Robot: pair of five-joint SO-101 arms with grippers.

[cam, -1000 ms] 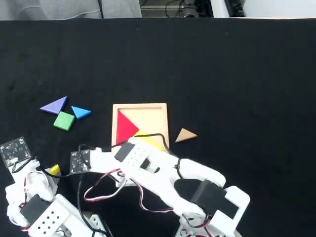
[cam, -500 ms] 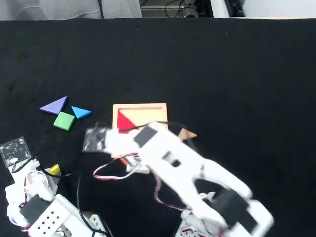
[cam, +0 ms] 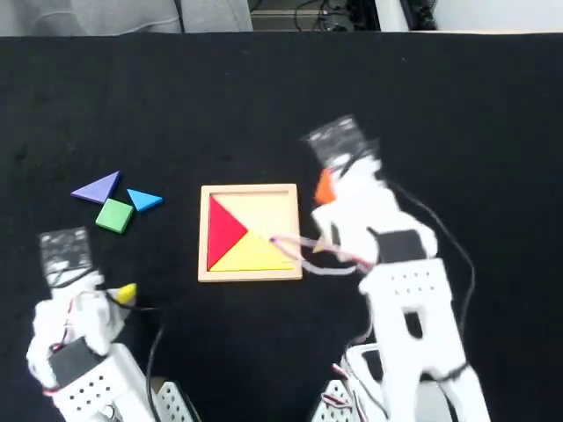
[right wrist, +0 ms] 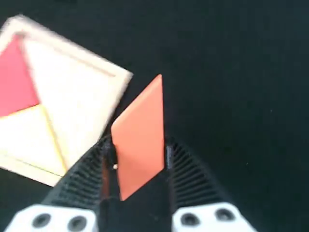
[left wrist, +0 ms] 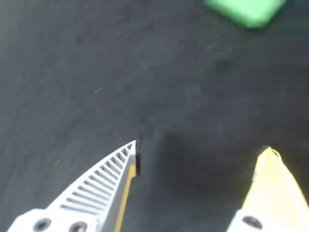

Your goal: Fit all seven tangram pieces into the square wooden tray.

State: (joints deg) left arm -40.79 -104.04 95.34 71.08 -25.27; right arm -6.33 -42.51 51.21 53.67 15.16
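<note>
The right gripper [right wrist: 137, 145] was clamped on the flat orange parallelogram piece [right wrist: 141, 130], just beside the square wooden tray [cam: 249, 188]; the left gripper [left wrist: 198, 157] hung wide open near the green square piece [left wrist: 246, 10].

Soft, even overhead light, dim matte black table [cam: 457, 97], faint shadow under the left gripper [left wrist: 200, 151]

The table [cam: 457, 105] is covered with a black matte cloth, lit evenly. Behind its far edge, a grey fabric [cam: 88, 16] is seen towards the left of the high view, dark cables [cam: 325, 13] in the middle, and a white surface [cam: 501, 13] towards the right.
</note>
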